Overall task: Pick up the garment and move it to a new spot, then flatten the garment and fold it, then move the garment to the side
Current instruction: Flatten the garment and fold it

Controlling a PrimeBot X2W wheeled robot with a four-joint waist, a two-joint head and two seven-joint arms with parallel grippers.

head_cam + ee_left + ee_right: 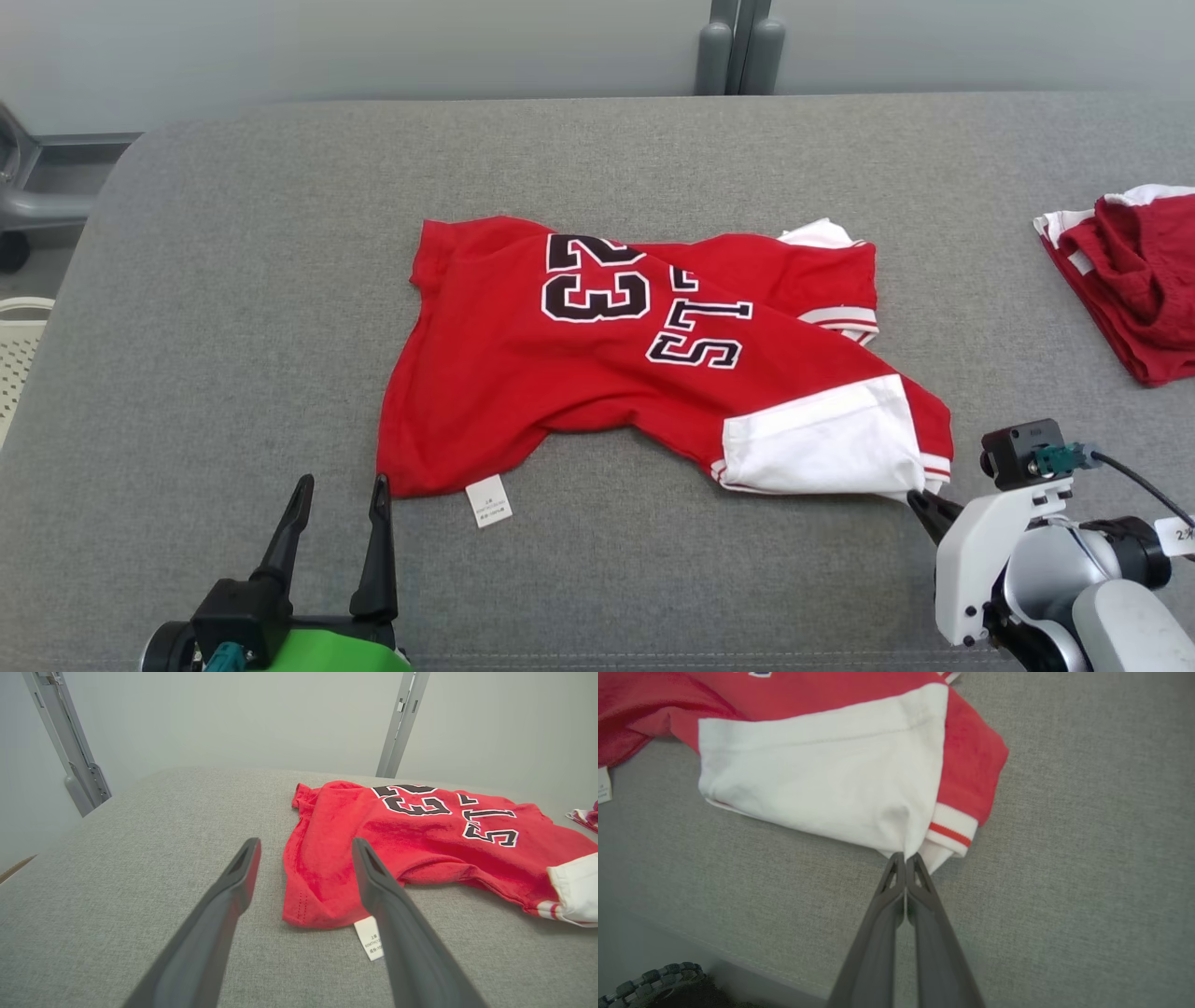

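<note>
Red garment point(597, 373) lengthwise left to right on worktop point(233, 280); right gripper point(906, 856) fingers clamped on near-right sleeve point(822, 779); left gripper point(342, 485) fingers apart beside near-left hem point(317, 914).

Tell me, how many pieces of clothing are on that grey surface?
2: a red jersey in the middle, and a crumpled red garment at the right edge, partly cut off, possibly hiding more.
</note>
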